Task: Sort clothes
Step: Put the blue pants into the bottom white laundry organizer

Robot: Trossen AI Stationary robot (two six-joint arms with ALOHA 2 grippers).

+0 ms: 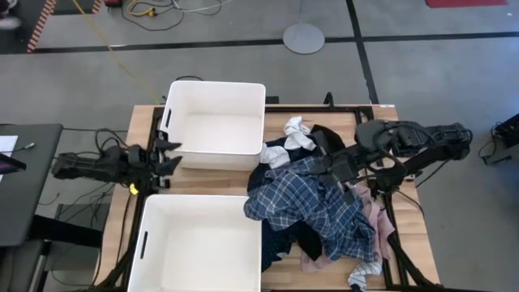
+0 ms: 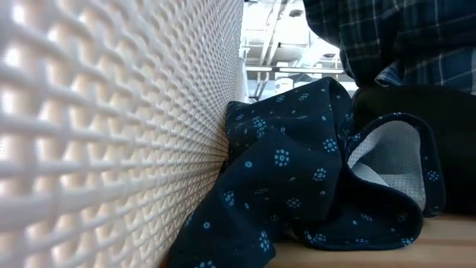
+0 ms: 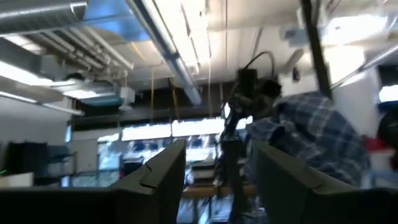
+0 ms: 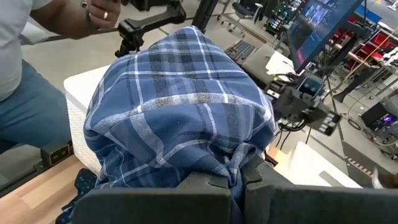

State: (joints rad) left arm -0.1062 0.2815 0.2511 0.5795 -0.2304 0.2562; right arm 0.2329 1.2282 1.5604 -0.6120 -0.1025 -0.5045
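The clothes lie in a pile on the table's right half. The blue-white plaid shirt (image 1: 304,203) is on top. Around it are white socks (image 1: 298,134), a black piece (image 1: 324,134), the pale pink shirt (image 1: 375,215) and a striped sock (image 1: 365,272). The navy dotted piece (image 2: 297,171) lies against the near bin's wall. My right gripper (image 1: 332,169) is over the pile's far side, shut on the plaid shirt (image 4: 180,106). My left gripper (image 1: 172,154) is open and empty between the two bins at the left, and its wrist view (image 3: 221,180) shows the gap. My right gripper pinches a bunched fold of the plaid shirt (image 4: 235,167) between its two fingers, coming at it from the table's right side. The cloth bulges up in front of the fingers in a raised mound. The rest of the shirt spreads down over the pile.
Two large white bins stand on the table's left half, one far (image 1: 215,83) and one near (image 1: 203,199); the near bin's wall (image 2: 111,134) fills the low view's left. A person (image 4: 25,74) stands beyond the table in the right wrist view.
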